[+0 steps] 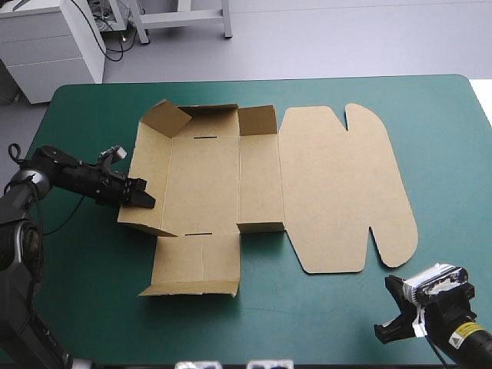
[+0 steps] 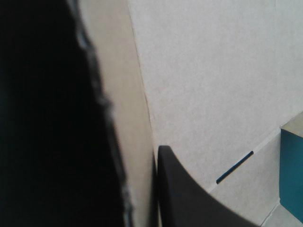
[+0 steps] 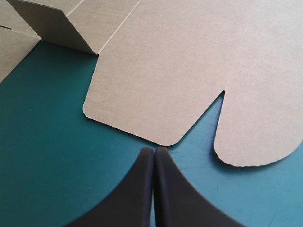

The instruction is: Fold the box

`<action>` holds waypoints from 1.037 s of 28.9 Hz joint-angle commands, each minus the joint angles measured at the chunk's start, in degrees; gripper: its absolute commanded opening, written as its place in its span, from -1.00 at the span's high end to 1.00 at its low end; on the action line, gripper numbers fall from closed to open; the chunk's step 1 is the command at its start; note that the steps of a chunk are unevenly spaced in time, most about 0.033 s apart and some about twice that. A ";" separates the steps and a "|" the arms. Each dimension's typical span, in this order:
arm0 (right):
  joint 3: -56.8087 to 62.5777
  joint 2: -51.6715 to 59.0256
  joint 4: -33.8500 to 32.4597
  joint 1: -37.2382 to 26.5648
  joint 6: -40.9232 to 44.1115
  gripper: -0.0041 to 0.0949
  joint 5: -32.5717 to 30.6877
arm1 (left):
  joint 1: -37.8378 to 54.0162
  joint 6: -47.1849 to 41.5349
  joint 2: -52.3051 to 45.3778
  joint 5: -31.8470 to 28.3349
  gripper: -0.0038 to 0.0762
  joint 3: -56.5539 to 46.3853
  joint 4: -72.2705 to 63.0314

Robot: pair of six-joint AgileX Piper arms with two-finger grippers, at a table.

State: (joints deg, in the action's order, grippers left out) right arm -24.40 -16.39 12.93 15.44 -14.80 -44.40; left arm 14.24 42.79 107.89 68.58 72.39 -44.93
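- Centrally on the teal-green table cover (image 1: 84,300) lies the brown cut-board box (image 1: 330,184), mostly flat, with its wide lid panel and rounded flaps spread toward the table's right edge.
- At the box's left side, the left wall and the far corner flap stand raised.
- Left gripper (image 1: 146,197): black fingers (image 2: 189,198) all but closed, pinching the raised left wall between them.
- Right gripper (image 3: 155,150): near the table's near right corner, fingers pressed together into one point, just short of the lid's rounded near edge and apart from it.

Teal-green table cover (image 1: 84,261).
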 commanded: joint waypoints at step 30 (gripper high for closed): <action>-1.59 -0.55 0.69 -0.49 -0.37 0.96 3.69 | -26.21 -3.71 -6.00 5.07 0.92 37.97 27.25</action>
State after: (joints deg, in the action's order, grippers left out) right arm -24.40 -16.39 12.93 15.44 -14.80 -44.40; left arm -6.96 39.01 105.55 70.70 103.05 -23.34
